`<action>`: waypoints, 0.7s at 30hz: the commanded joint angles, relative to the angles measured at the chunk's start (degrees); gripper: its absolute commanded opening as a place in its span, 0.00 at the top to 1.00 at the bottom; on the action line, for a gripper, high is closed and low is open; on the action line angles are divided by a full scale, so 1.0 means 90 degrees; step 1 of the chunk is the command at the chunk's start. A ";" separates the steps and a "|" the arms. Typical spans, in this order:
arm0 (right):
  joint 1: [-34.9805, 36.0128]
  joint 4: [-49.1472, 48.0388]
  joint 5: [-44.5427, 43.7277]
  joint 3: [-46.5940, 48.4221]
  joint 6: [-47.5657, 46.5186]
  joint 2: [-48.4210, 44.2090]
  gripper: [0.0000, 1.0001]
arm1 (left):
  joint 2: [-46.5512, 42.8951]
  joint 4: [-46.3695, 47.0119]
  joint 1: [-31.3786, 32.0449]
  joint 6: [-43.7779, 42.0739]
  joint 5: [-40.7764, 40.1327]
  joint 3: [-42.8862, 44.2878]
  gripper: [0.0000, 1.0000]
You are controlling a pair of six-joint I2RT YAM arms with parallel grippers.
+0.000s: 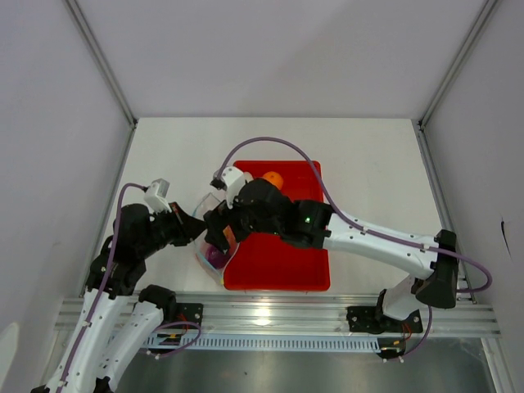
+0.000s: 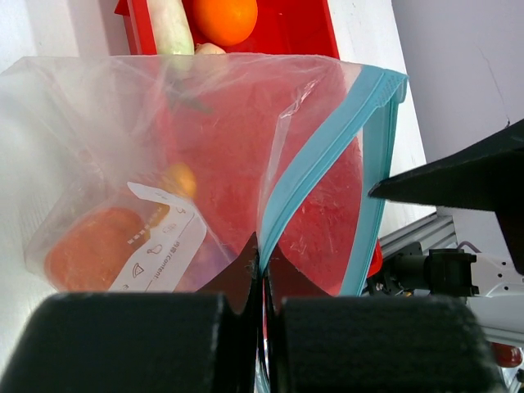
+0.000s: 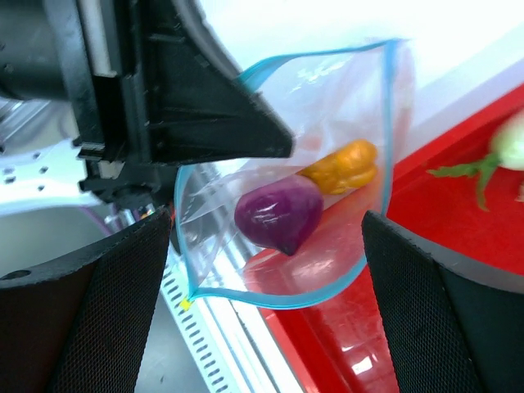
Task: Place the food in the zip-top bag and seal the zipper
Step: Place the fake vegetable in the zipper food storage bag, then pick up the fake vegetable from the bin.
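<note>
— Closest to us is the left pincer (image 2: 260, 264), clenched on the bag's mouth, yes?

— Yes, pinching one lip of the zipper (image 2: 319, 155) and holding it up. Start wide, though: a white counter (image 1: 368, 155), a red tray (image 1: 286, 266) in its middle, and the zip-top bag (image 2: 123, 123) hanging just off the tray's left edge, at the near end.

— And the right pincer (image 3: 264, 219)?

— Spread wide, grasping nothing, poised at the bag's mouth, also just left of the tray.

— What's inside?

— The pumpkin (image 2: 90, 246), the purple onion (image 3: 277, 214), and a knobbly yellow piece I take for the ginger (image 3: 344, 168). At the tray's far end sit the orange (image 2: 225, 18) and the radish (image 2: 170, 29). A pale bit beside them may be the garlic (image 2: 209, 49).

— So roughly halfway?

— I'd judge so. The job now is fetching from the tray. Done well, the right arm backs out without snagging the free lip and takes the orange across its middle. The left should hold the mouth taut and wide rather than tugging. The radish is long, so I'd send it in end first. Sealing waits until everything is in.
</note>
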State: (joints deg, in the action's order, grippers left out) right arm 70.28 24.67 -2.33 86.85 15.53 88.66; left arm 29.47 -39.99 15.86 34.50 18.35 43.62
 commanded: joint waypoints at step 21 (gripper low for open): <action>-0.2633 -0.0563 -0.1226 -0.0980 0.1029 -0.0352 0.05 | -0.0091 -0.0039 0.0015 0.0004 0.0041 0.0291 0.99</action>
State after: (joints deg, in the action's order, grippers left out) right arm 46.76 20.73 -13.61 74.74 24.60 80.88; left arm 29.26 -40.36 15.86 34.50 18.35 43.83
